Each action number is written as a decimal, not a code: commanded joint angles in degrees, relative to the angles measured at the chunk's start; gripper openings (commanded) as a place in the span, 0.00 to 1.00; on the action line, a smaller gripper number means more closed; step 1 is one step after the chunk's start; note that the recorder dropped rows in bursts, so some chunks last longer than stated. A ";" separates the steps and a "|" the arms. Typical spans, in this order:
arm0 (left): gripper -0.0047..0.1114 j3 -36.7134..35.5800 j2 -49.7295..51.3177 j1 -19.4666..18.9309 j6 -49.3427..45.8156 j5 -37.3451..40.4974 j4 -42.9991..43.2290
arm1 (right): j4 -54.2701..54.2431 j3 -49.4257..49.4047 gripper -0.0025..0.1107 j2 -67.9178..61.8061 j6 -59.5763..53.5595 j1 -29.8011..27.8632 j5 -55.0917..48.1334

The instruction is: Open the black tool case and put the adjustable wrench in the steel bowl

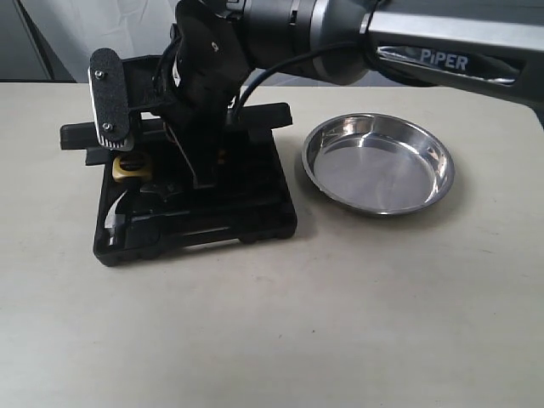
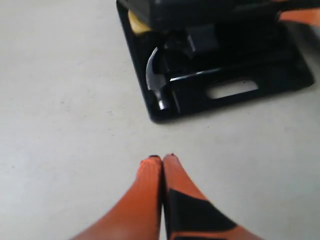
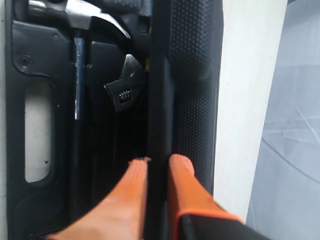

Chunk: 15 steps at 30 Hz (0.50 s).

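Beside round steel bowl (image 1: 378, 170), moulded black tool case (image 1: 265, 223)

The black tool case (image 1: 263, 217) is finely dimpled; the steel bowl (image 1: 378, 170) shines silver; the left gripper (image 2: 162, 158) is orange.

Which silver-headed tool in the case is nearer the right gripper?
The adjustable wrench, with its knurled jaw head; the hammer lies farther from the right gripper.
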<state>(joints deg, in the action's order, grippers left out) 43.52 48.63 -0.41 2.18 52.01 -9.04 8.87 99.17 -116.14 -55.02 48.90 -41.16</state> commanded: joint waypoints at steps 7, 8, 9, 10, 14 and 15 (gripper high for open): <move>0.04 6.26 11.57 -2.98 1.82 -4.90 4.03 | 0.09 0.56 0.01 0.54 0.57 -0.19 1.73; 0.04 6.65 12.22 -3.66 1.82 -5.12 3.84 | 0.09 0.56 0.01 0.54 0.71 -0.19 1.84; 0.04 6.98 12.94 -4.59 1.82 -5.37 3.45 | 0.09 0.56 0.01 0.54 0.71 -0.19 1.84; 0.04 7.29 13.72 -5.49 1.82 -5.51 2.91 | 0.09 0.56 0.01 0.54 0.72 -0.19 1.95; 0.04 8.47 17.46 -8.15 -0.66 -5.63 -2.04 | 0.09 0.56 0.01 0.54 0.72 -0.19 1.95; 0.04 8.62 18.72 -8.88 -4.04 -5.63 -6.12 | 0.09 0.56 0.01 0.54 0.72 -0.19 1.95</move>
<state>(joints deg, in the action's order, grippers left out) 51.41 64.85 -7.84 2.25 47.06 -8.47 8.87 99.17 -116.14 -54.43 48.90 -40.82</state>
